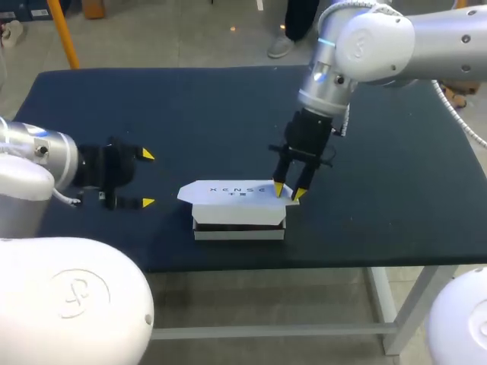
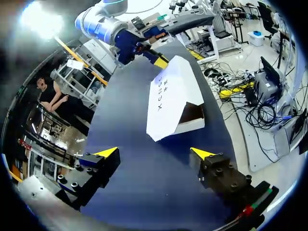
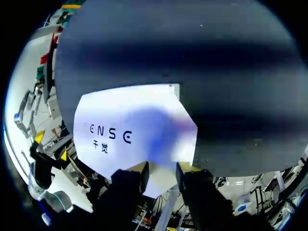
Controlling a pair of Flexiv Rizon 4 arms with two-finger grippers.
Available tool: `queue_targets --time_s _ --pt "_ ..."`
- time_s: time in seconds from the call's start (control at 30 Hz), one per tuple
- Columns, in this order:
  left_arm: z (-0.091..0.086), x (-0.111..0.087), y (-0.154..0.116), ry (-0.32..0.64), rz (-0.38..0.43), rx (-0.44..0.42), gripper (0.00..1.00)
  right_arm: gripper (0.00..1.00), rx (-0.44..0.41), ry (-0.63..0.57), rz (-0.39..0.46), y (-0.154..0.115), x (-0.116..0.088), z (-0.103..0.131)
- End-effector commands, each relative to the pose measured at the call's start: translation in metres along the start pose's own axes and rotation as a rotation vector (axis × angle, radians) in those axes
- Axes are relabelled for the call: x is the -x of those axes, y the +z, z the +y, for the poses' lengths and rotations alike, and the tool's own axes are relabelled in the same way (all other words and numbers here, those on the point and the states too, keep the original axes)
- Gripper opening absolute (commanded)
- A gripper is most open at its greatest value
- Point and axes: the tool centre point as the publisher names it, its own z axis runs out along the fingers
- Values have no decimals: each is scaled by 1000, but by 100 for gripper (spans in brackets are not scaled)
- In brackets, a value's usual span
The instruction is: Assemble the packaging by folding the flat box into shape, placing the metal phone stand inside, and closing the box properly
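box lid (image 1: pixel 228 199) edge at right claw (image 1: pixel 288 192)

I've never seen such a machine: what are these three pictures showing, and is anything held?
Two robot arms work at a dark table. One picture looks down from above and behind them; the two round ones come from a camera on each wrist. A white box stands on the table, its lid folded partly down. The right gripper is at the lid's right end; whether it grips is unclear. The left gripper is open, empty, apart from the box.
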Motion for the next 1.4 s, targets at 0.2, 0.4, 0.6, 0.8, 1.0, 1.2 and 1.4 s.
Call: queue_targets --time_s 0.2,0.4,0.6,0.8,1.0,1.2,1.4 --pt "-8 18 4 -106 127 -27 100 40 -10 1 0 4 -2 4" --pt "0 31 3 -131 279 43 100 39 -10 6 1 4 -2 4" --pt "9 44 5 -252 430 64 100 40 -8 12 0 4 -2 5" --pt "10 49 5 -307 423 82 100 40 -9 16 3 5 -2 6" --pt "10 49 5 -307 423 82 100 40 -14 22 -2 7 -4 8" --pt "10 62 8 -365 508 63 100 40 -12 28 -9 7 -4 8" --pt "0 61 18 -523 519 195 100 39 -13 33 -6 8 -5 9"
